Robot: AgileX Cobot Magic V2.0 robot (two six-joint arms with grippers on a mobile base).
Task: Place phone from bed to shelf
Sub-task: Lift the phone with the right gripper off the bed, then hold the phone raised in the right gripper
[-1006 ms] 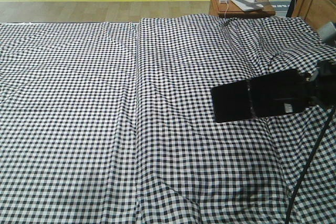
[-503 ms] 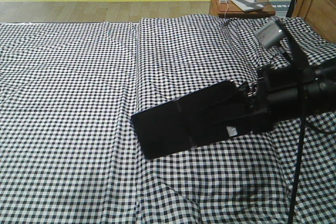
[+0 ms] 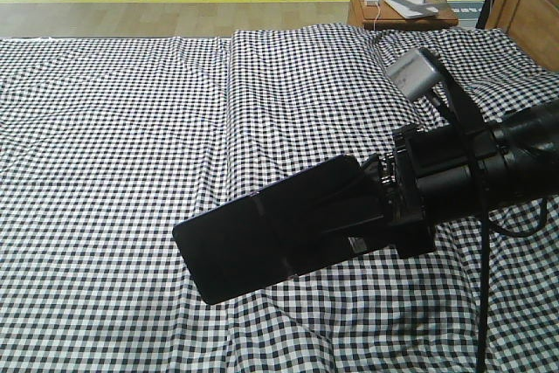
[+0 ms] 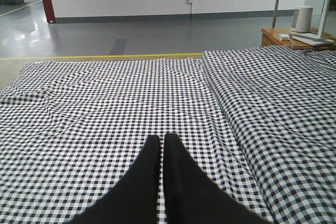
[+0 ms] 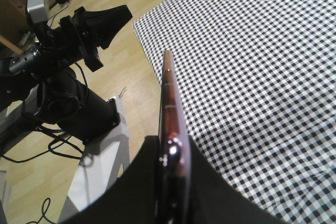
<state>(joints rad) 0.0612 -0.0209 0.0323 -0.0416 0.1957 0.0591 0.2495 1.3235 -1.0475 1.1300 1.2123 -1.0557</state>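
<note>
The thin black smartphone with its glossy dark face (image 3: 262, 238) is lifted clear of the wide black-and-white gingham-sheeted bed (image 3: 113, 128), clamped at one short end between the fingers of the right gripper (image 3: 362, 209); most of its length juts out unsupported. The left gripper (image 4: 163, 182) hovers over the sheet with its fingers pressed together, holding nothing. The pale wooden shelf is not in view, so a long carry probably remains. With so little of a slick body pinched, a quick swing or wrist turn could make it pivot or slide out and drop onto the sheet or floor.
</note>
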